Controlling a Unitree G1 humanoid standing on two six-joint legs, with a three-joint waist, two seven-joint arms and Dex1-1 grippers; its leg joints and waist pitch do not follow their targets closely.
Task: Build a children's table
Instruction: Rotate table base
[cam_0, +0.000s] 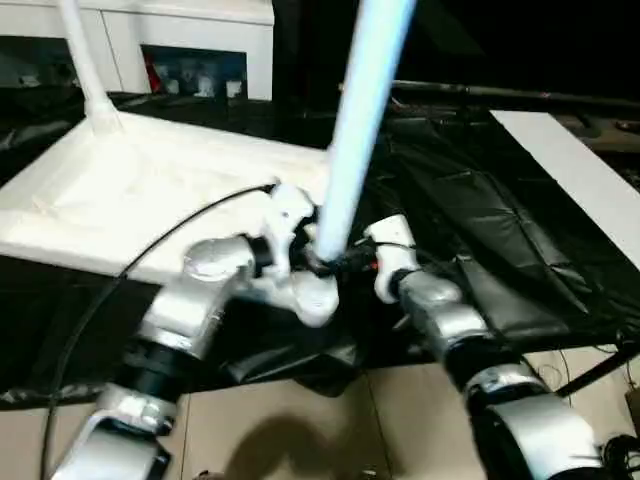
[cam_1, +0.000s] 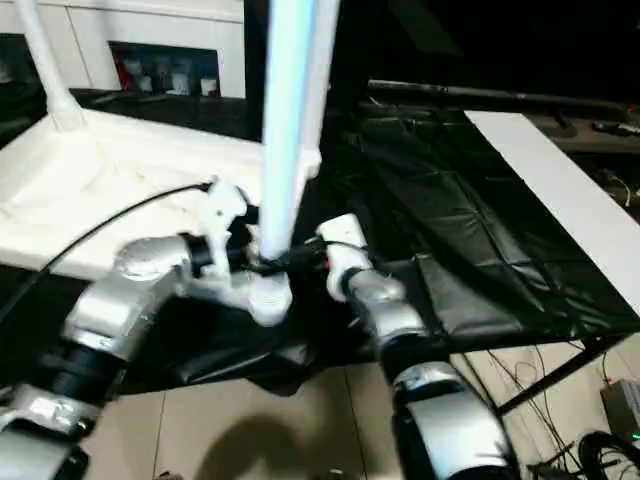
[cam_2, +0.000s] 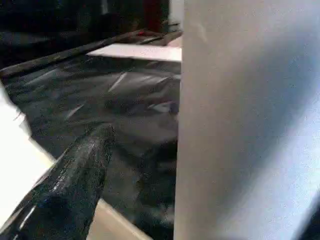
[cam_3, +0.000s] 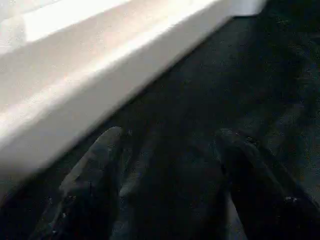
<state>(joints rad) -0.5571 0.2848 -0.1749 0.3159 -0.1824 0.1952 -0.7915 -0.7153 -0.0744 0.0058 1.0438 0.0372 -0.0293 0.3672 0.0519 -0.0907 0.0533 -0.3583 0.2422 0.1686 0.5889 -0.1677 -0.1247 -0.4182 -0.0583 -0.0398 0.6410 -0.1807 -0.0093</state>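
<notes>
The children's table's white tabletop (cam_0: 120, 190) lies underside up on a black sheet. One white leg (cam_0: 85, 60) stands in its far left corner. A second leg (cam_0: 360, 110) rises tall and slightly tilted from the near right corner, its foot hidden behind my grippers. My left gripper (cam_0: 318, 255) is open around the base of this leg (cam_2: 250, 125), and one black finger (cam_2: 75, 175) stands apart from it. My right gripper (cam_0: 350, 263) points at the leg's base from the right. It is open (cam_3: 170, 165), with nothing between its fingers (cam_3: 95, 175).
The black sheet (cam_0: 470, 220) covers the work table to the right of the tabletop. A long white board (cam_0: 570, 170) lies at the far right. A white cabinet (cam_0: 190, 40) stands behind. A black cable (cam_0: 150, 250) runs over my left arm. Tan floor lies below.
</notes>
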